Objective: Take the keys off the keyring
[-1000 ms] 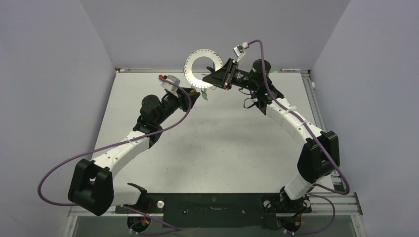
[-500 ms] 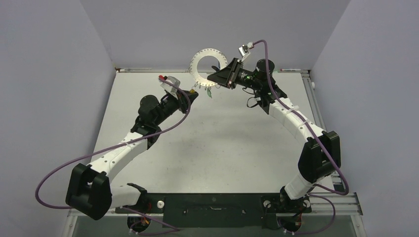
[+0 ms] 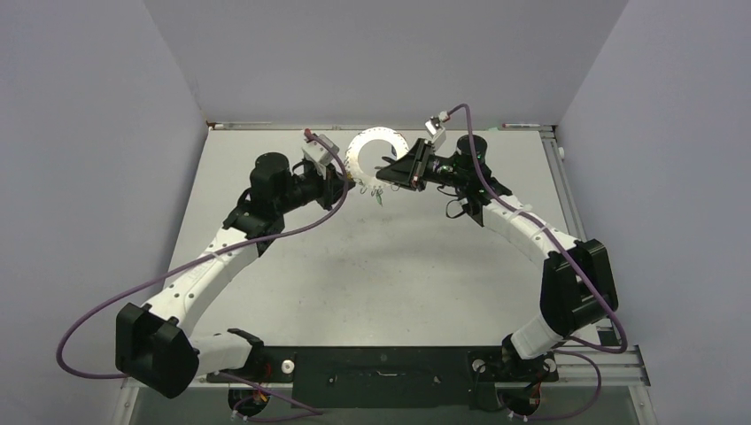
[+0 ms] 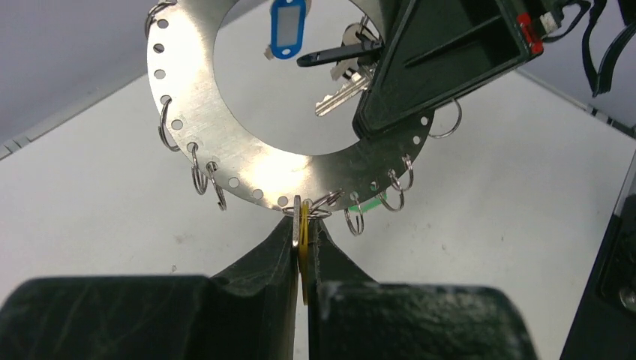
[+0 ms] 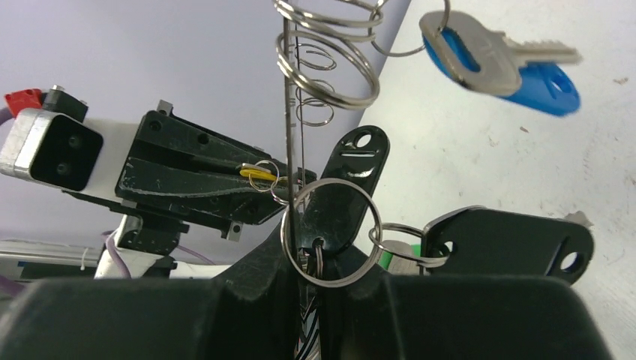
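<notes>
Since a second ago the keyring (image 4: 187,90) has sunk to the upper centre of the top view, and the left gripper (image 4: 305,244) has closed tight on the yellow key (image 4: 302,221) at its lower edge, while the right gripper (image 5: 304,277) pinches its rim. Next, I judge, the right gripper will let go of the keyring. One ring; besides the yellow, one blue key (image 5: 540,79), one green key (image 5: 386,259), two black keys (image 5: 510,240).
</notes>
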Robot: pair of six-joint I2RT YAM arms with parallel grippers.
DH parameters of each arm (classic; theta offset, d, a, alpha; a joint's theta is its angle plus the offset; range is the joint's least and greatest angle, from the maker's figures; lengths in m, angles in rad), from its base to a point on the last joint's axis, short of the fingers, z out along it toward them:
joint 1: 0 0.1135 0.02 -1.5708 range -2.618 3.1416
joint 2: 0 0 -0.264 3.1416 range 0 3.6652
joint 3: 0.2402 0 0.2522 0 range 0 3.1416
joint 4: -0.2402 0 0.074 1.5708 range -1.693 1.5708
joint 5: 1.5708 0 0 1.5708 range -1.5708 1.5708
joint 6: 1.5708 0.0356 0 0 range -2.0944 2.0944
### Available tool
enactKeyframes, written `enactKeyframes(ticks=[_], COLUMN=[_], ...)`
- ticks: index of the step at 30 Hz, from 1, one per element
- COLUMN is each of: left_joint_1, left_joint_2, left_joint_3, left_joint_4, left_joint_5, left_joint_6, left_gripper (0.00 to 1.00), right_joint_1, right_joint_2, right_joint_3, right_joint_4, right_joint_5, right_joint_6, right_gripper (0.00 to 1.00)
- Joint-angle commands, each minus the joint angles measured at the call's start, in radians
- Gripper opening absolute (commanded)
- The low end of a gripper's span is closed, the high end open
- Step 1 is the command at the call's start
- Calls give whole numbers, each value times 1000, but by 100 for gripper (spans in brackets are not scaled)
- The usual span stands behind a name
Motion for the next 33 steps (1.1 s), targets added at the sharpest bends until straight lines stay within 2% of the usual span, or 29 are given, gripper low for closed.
enactKeyframes(ticks=[1, 6, 11, 18, 25, 27, 31, 33], left_joint_1=[-8, -16, -42, -99, -106, -106, -106, -109], left_joint_2=[49, 111, 189, 292, 419, 453, 484, 477], left_joint_3=[110, 172, 218, 148, 172, 189, 229, 246], left_joint_4=[-205, -307, -386, -348, -320, -325, -374, -397], left_joint_5=[110, 113, 93, 46, 15, 9, 12, 16], left_joint_6=[163, 264, 355, 393, 381, 390, 428, 453], left_gripper=[0, 0, 0, 0, 0, 0, 0, 0], right_joint_1=[-2, -5, -14, -41, -91, -109, -149, -154], right_joint_2=[-80, -94, -85, -57, -58, -64, -71, -90], right_joint_3=[-79, -195, -260, -401, -535, -561, -542, -496], right_joint_4=[135, 182, 192, 217, 110, 96, -6, -98], right_joint_5=[-60, -63, -46, -13, 9, 3, -46, -87], right_joint_6=[-17, -9, 3, 57, 37, 31, -61, -156], right_gripper=[8, 12, 24, 27, 47, 56, 64, 66])
